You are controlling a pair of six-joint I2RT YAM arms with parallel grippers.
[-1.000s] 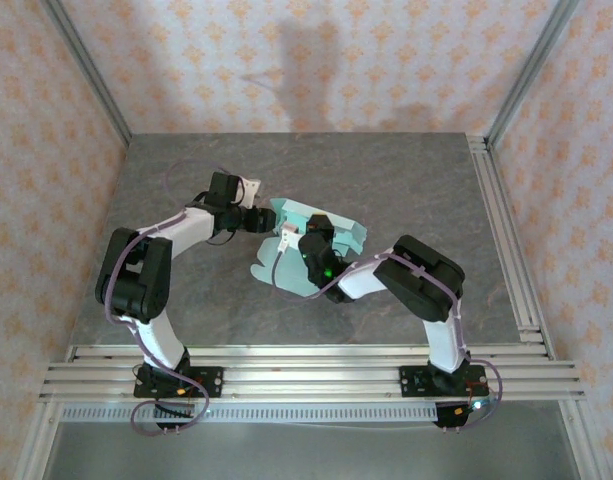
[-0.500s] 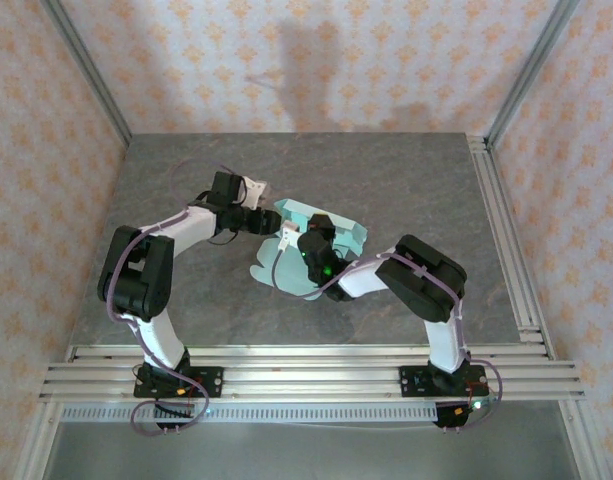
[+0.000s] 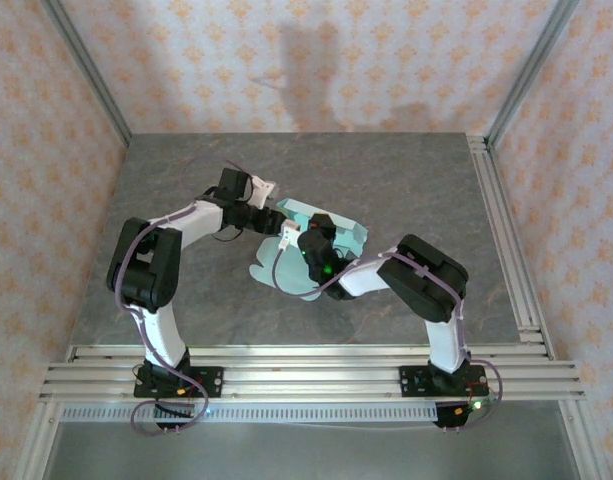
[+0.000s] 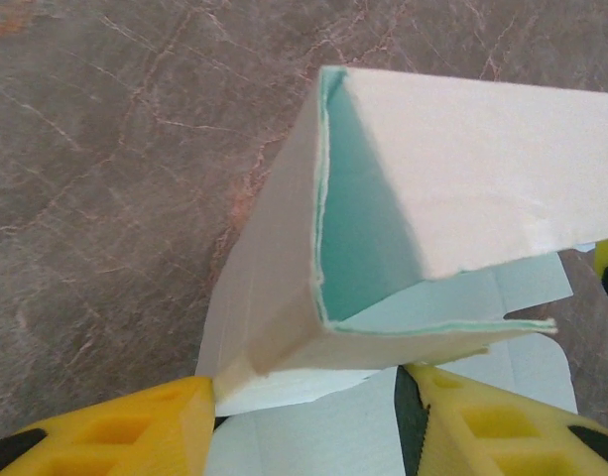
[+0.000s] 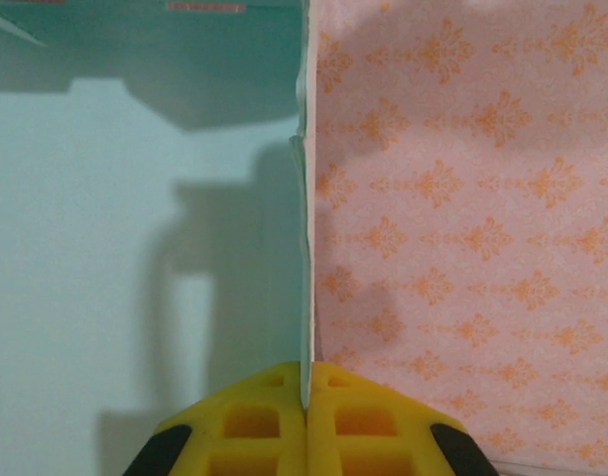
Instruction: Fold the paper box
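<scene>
The paper box [image 3: 338, 232], pale mint card partly folded up, sits mid-table between both arms. In the left wrist view the paper box [image 4: 462, 188] shows as a raised, creased corner with a teal inside. My left gripper [image 4: 304, 397] is open and straddles the lower corner of that fold; the left finger [image 4: 135, 431] touches the card. From above, the left gripper [image 3: 274, 207] is at the box's left end. My right gripper [image 5: 306, 382] is shut on the thin edge of an upright panel of the paper box [image 5: 135, 248]. From above, the right gripper [image 3: 310, 240] is at the box's far side.
The grey stone table [image 3: 406, 180] has bare room behind and to the right of the box. Aluminium rails [image 3: 506, 240] run down the right side and along the front edge. Patterned walls [image 3: 336, 60] enclose the table.
My left gripper has moved right and slightly away, closer onto the box's left end, and its jaws have narrowed a little. The right arm and its grip have not moved.
</scene>
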